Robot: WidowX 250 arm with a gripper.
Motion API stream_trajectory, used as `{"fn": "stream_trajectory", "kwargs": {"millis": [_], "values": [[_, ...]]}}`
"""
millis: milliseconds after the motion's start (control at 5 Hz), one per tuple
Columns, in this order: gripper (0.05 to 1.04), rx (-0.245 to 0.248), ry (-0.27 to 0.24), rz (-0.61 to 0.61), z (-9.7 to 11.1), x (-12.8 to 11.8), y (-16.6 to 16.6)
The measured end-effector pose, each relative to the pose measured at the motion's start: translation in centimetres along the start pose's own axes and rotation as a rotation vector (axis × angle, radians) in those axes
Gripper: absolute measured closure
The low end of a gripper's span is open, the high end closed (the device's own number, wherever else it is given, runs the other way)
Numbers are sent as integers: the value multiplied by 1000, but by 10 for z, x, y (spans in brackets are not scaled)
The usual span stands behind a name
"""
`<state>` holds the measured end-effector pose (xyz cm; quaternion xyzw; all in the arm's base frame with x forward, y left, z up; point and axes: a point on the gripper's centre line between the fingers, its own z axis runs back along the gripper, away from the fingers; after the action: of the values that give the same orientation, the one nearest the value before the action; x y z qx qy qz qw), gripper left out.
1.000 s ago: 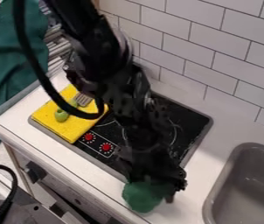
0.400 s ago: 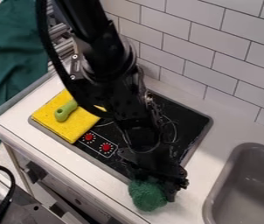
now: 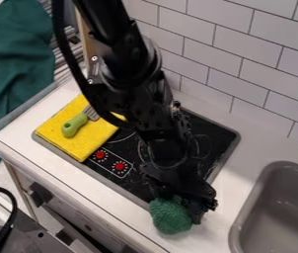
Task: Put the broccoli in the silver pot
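Both the hand (image 3: 190,212) and the broccoli (image 3: 170,217) have moved a little to the right and slightly up the view since the earlier frames, travelling together, and the arm (image 3: 129,69) has shifted rightward with them, so that the metal blade of the spatula (image 3: 74,126) shows again. The hand points down near the front edge of the white bench (image 3: 250,153), clamped on the broccoli, whose rounded dark green head bulges out on the left of it. How high the broccoli is above the bench I cannot tell. It appears just beside the front right corner of the black cooktop (image 3: 211,133), and the arm crosses over the middle of that cooktop, hiding part of its ring markings. On the left part of the cooktop lies a yellow cloth (image 3: 62,136), flat and roughly square, with the spatula resting on it, light green handle toward the front and blade toward the back. Beside the cloth are two red knobs (image 3: 100,154) in a white outline. To the right, a grey sink (image 3: 247,205) is set into the bench, well apart from the cloth. White tiles (image 3: 244,59) cover the wall behind, and dark green fabric (image 3: 13,74) hangs at the far left.
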<state>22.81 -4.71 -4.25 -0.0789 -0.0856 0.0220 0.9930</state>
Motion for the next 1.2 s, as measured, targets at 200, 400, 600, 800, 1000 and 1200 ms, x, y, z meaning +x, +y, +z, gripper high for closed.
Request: {"fn": "stream_trajectory", "kwargs": {"millis": [200, 400, 600, 800, 1000, 1200], "values": [[358, 51, 37, -37, 9, 2, 7], [655, 113, 11, -88, 33, 27, 19], [894, 163, 15, -151, 49, 47, 29], [1022, 175, -1, -181, 58, 63, 37], [1012, 181, 9, -168, 59, 61, 38], [868, 193, 8, -119, 72, 48, 39]]}}
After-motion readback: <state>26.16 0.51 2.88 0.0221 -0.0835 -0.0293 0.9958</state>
